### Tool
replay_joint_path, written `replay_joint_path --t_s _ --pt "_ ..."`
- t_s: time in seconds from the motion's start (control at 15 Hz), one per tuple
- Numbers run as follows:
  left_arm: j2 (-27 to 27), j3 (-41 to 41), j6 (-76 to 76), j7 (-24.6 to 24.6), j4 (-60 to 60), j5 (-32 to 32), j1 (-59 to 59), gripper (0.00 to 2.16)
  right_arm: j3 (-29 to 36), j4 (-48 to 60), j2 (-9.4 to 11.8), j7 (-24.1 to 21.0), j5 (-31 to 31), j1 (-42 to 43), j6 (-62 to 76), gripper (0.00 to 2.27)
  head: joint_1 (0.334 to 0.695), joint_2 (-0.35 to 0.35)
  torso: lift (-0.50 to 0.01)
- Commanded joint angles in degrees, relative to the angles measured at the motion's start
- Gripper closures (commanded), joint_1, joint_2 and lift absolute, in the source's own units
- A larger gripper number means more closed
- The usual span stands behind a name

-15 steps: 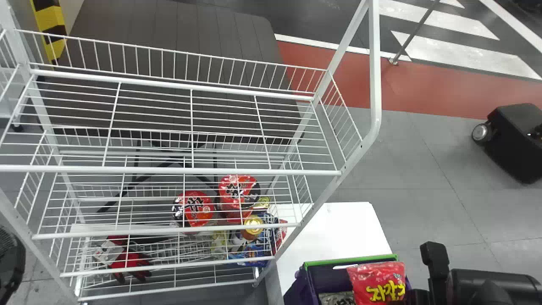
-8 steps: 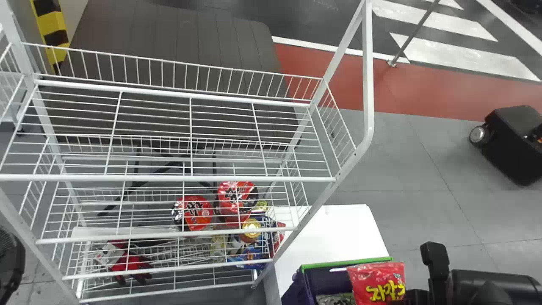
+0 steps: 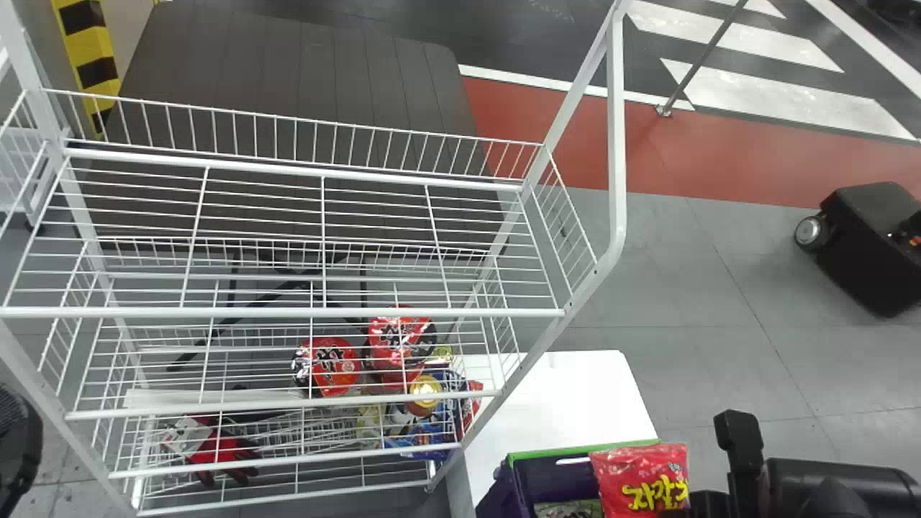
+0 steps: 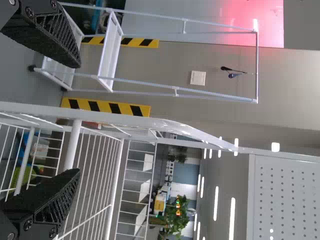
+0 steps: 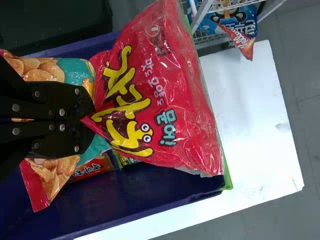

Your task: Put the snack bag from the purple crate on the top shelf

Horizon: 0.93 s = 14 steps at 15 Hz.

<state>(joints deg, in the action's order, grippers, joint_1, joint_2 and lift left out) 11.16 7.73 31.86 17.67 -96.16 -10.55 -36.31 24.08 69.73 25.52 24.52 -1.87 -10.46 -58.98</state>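
Observation:
The red snack bag (image 3: 639,480) is at the head view's lower right, beside and partly over the purple crate (image 3: 496,498). My right gripper (image 3: 709,503) comes in from the right of the bag. Seen from the right wrist, this gripper (image 5: 90,111) is shut on one corner of the red bag (image 5: 155,95), which overlaps the purple crate (image 5: 150,200). The wire top shelf (image 3: 288,312) stands to the left, with nothing on it. In the left wrist view, my left gripper (image 4: 77,119) is open and empty beside a white rack frame (image 4: 150,121).
Another snack bag (image 5: 75,70) lies in the crate. The crate rests on a white tabletop (image 3: 561,396) right of the rack. Red packages (image 3: 329,365) and a red glove (image 3: 219,450) sit on lower shelves. The rack's bent right post (image 3: 616,158) rises beyond the top shelf.
In the head view the rack has shifted downward and its right side leftward; the crate has slid slightly left and down. The red bag and right gripper keep their place in that view.

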Motion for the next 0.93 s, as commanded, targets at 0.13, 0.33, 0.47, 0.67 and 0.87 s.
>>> replay_joint_path --t_s 0.13,0.33,0.47,0.67,0.87 --pt "-0.09 0.00 -0.18 -0.09 0.19 0.00 0.27 0.06 0.00 -0.12 -0.04 0.00 0.02 0.00 0.49 2.22 0.695 -0.350 0.009" --pt "-0.17 0.00 -0.18 -0.18 0.98 0.00 0.63 0.06 0.00 -0.65 -0.04 0.44 -0.15 0.00 1.54 2.22 0.695 -0.350 -0.001" --pt "-0.17 0.00 -0.18 -0.18 0.98 -0.09 0.71 0.06 -0.18 -0.65 -0.12 0.97 -0.24 0.00 2.24 2.22 0.695 -0.350 -0.001" --pt "-0.26 0.00 -0.53 -0.18 0.98 -0.09 0.80 0.06 0.70 1.11 -0.83 3.87 -1.74 -1.85 4.88 2.22 0.695 -0.350 -0.001" --pt "-0.35 -0.09 -0.70 -0.09 0.71 -0.09 0.89 0.06 0.79 4.28 -1.62 7.47 -2.44 -3.69 4.88 2.16 0.695 -0.350 -0.001"
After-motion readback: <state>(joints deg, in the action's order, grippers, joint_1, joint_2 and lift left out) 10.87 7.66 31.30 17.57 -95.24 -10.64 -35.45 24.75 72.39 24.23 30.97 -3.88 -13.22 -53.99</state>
